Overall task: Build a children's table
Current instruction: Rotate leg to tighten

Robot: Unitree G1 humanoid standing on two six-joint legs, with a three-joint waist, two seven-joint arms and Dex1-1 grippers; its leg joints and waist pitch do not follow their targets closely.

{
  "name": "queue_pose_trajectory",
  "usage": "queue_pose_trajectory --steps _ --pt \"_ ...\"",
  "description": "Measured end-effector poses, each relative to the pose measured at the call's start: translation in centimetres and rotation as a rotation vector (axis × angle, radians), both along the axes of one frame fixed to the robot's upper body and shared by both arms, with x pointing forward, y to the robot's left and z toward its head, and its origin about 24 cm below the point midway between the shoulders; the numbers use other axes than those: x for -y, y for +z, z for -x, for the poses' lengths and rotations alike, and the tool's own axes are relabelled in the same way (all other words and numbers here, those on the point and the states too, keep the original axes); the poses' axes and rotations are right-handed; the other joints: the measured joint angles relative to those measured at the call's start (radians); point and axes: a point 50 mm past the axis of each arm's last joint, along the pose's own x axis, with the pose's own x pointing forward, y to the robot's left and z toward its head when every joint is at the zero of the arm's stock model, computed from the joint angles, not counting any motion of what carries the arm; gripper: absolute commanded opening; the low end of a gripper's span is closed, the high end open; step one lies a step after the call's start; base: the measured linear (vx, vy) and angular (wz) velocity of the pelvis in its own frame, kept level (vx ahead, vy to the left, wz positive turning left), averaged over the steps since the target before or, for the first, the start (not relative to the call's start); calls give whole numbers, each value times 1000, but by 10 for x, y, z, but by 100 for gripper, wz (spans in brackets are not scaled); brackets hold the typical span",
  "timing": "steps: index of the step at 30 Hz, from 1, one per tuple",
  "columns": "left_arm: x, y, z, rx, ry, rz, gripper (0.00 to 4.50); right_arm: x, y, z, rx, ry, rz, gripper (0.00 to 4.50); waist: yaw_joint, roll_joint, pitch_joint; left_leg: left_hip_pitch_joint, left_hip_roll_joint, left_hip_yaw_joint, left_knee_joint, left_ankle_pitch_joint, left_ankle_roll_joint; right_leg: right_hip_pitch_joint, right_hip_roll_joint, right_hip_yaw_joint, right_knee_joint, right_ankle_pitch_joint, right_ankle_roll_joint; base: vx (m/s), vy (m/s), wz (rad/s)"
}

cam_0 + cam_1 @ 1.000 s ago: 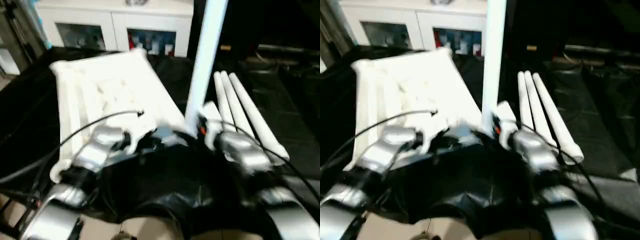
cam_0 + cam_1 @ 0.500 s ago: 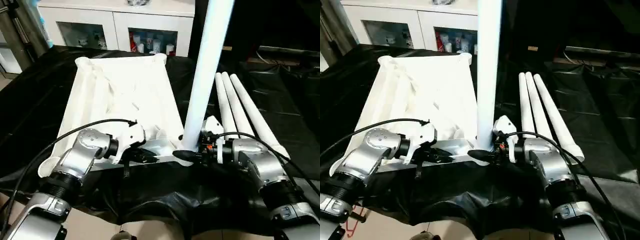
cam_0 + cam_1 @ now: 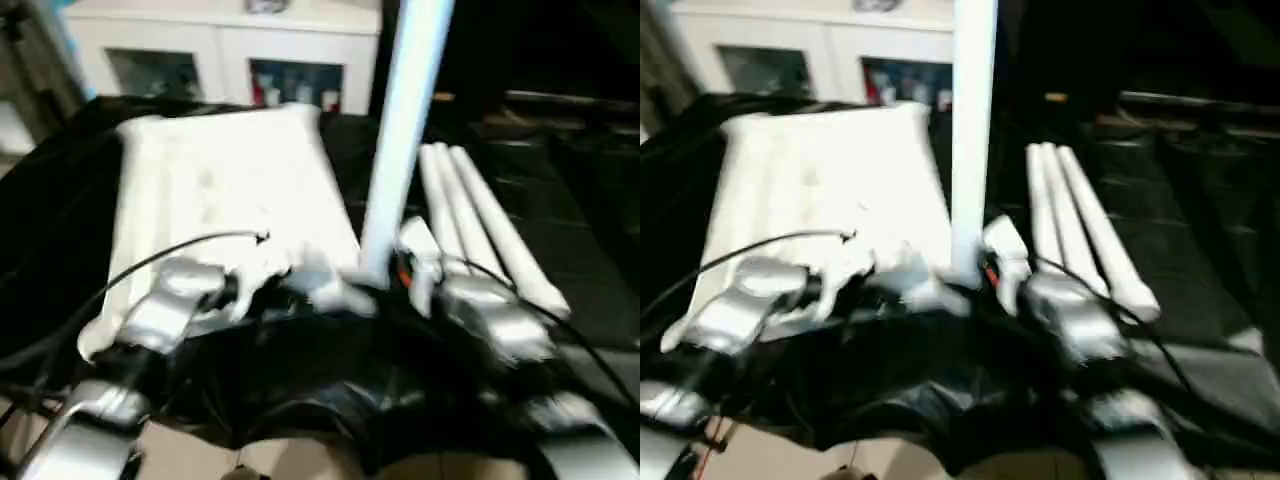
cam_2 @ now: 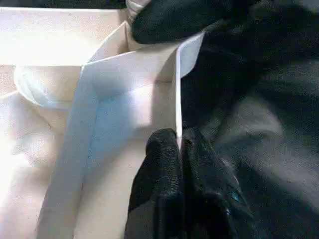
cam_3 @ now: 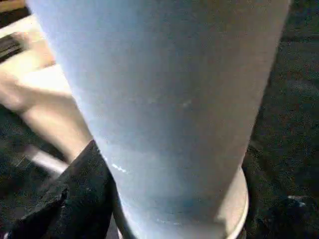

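The white tabletop [image 3: 230, 190] lies underside up on a black-covered surface. At its near right corner a white leg [image 3: 400, 130] stands upright, rising past the top of the head views. My right gripper [image 3: 385, 285] is shut around this leg's flared base, and a black finger [image 5: 82, 191] presses against the tube [image 5: 169, 99]. My left gripper [image 4: 178, 144] is shut on the thin near rim [image 4: 177, 94] of the tabletop, left of that corner. Three more legs [image 3: 480, 220] lie side by side to the right of the tabletop.
A white cabinet with glass doors [image 3: 230, 70] stands behind the work surface. Black sheeting [image 3: 570, 170] covers the surface and hangs over its near edge. A black cable [image 3: 170, 255] arcs over my left forearm. Pale floor [image 3: 200, 455] shows below the near edge.
The head camera has shaken and the whole picture has shifted. Both grippers keep their holds, and the leg stays upright at the same corner.
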Motion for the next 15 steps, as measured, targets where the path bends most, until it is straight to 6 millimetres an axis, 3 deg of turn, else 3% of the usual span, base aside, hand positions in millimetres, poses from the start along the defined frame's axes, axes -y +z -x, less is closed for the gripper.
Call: queue_pose_trajectory --steps 8,10,15 --pt "28 2 -13 31 161 -1 0 -14 4 -23 -10 -319 24 283 6 0 0 -2 -1 0 -1 1 -1 0 0 0 -3 0 0 0 0 0" --pt "28 1 -13 32 163 0 0 -14 4 -23 -6 -326 20 338 7 0 0 -2 -1 0 -1 1 -1 0 0 0 -4 0 0 0 0 0" --pt "28 2 -13 32 151 0 0 -14 3 -22 -8 -294 -4 387 6 1 0 -2 -1 0 0 1 -1 0 0 0 -3 0 0 0 0 0"
